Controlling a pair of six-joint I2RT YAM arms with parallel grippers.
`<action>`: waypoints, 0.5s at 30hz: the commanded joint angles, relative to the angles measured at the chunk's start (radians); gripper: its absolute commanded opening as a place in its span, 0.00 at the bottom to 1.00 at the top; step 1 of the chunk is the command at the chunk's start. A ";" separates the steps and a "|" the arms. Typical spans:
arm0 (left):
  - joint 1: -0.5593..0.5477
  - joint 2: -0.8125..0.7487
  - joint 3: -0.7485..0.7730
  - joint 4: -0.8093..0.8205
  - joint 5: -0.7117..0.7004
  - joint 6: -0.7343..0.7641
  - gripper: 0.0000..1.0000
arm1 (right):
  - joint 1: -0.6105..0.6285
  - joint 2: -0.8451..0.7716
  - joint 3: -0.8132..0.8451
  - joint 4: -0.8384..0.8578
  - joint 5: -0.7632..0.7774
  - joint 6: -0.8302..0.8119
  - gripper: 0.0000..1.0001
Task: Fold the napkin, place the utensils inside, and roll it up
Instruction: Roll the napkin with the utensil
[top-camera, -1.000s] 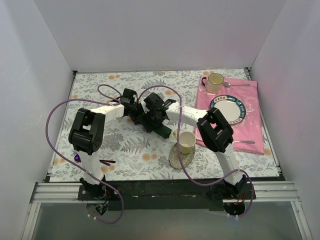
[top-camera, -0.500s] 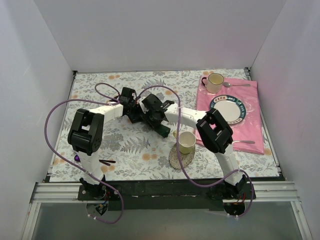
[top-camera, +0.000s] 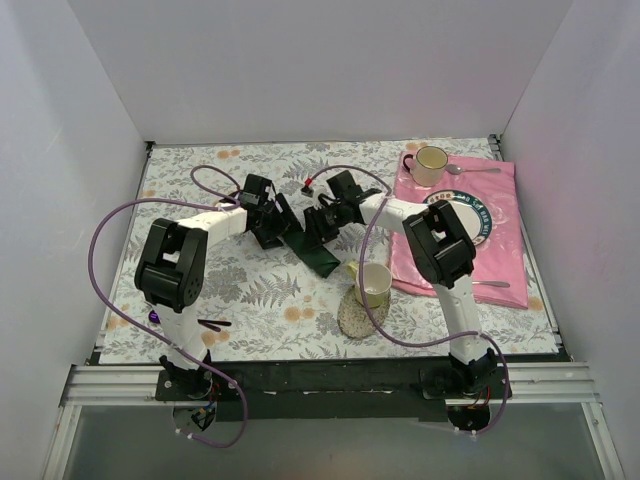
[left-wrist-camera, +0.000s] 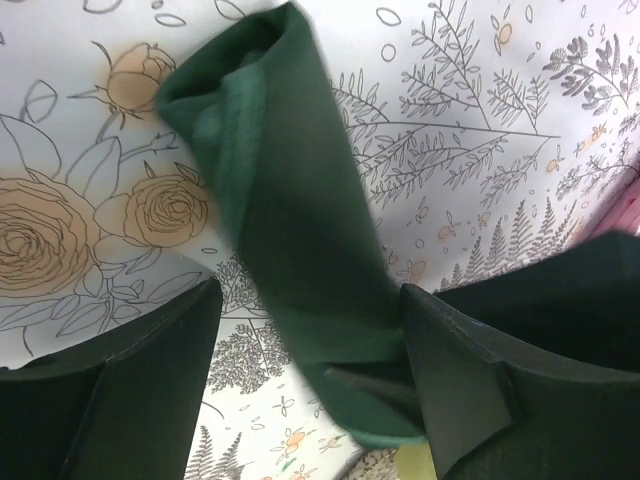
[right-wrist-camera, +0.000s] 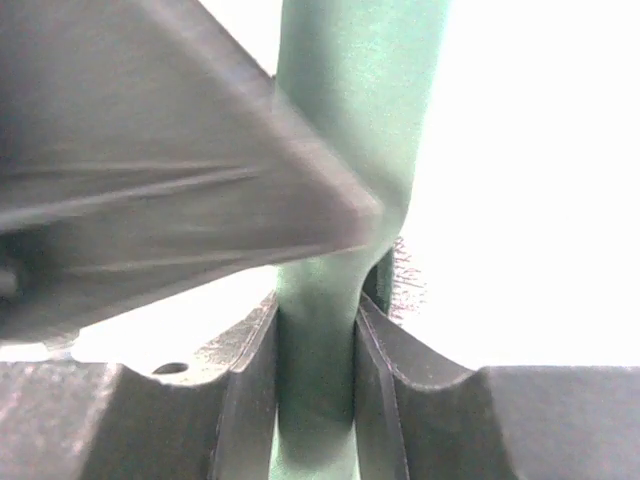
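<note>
The dark green napkin lies rolled into a long bundle on the flowered table, running from between the two grippers toward the yellow cup. My left gripper stands open astride the roll. In the left wrist view the napkin passes between the fingers with a gap on the left side. My right gripper is shut on the far part of the roll. In the right wrist view its fingers pinch the green cloth. The utensils are hidden from both wrist views.
A yellow cup stands on a round mat just near of the roll's end. To the right, a pink cloth carries a plate, a mug, a spoon and a silver fork. A purple-headed utensil lies near left.
My left gripper has opened and let go of the napkin. My right gripper has shut on it, and that arm's wrist has swung toward the far right.
</note>
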 joint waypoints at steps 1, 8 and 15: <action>-0.006 -0.026 -0.013 -0.064 0.032 0.017 0.72 | -0.054 0.080 -0.011 0.025 -0.125 0.074 0.39; -0.008 0.032 -0.001 -0.044 0.027 -0.005 0.66 | -0.064 0.086 -0.036 0.080 -0.173 0.119 0.39; -0.008 0.064 0.002 -0.024 -0.011 -0.011 0.54 | -0.062 0.081 -0.029 0.061 -0.164 0.107 0.41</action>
